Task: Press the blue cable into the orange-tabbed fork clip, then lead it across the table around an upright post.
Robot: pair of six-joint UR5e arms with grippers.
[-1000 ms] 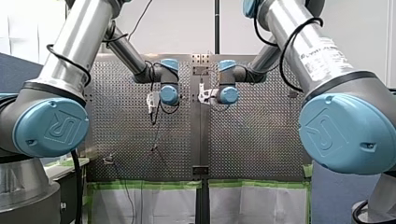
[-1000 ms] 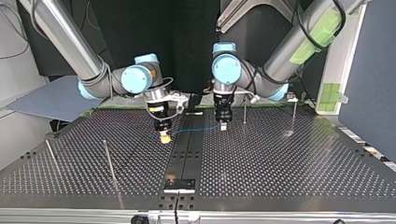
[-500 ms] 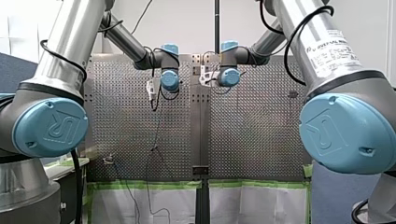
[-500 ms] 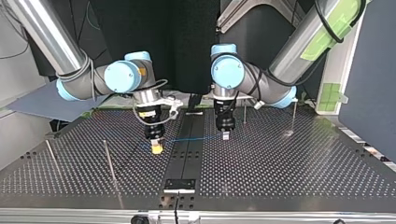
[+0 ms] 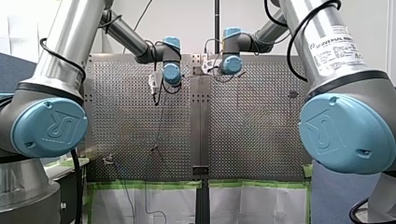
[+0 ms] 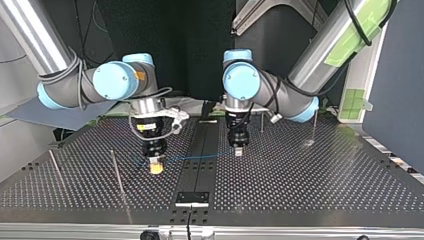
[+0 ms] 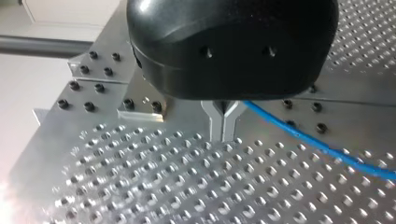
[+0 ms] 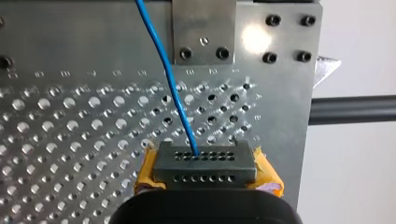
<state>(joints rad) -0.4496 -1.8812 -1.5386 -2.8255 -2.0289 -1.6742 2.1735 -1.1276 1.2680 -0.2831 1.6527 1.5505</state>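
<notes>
The blue cable [image 6: 195, 157] is stretched just above the perforated table [image 6: 300, 190] between my two grippers. My left gripper [image 6: 238, 149], at the top view's right of centre, has its metal fingers pressed together [image 7: 223, 129], and the cable [image 7: 317, 145] leaves them sideways. My right gripper [image 6: 156, 167], with yellow pads, sits lower at that view's left. In the right wrist view it [image 8: 205, 168] is shut on a dark block with rows of holes, from which the cable [image 8: 168, 79] runs ahead over the plate. I cannot make out the orange-tabbed fork clip.
Thin upright posts stand near the top view's left front [image 6: 118, 172] [image 6: 55, 167] and at its far right [image 6: 261, 120] [image 6: 315, 122]. A dark centre rail [image 6: 200, 150] ends in a bracket [image 6: 192, 198]. In the front view a small fixture [image 5: 108, 160] sits at the table's lower left.
Both arms have carried the stretched cable across the table towards the top view's camera. My right gripper also went toward that view's left. Both stay shut.
</notes>
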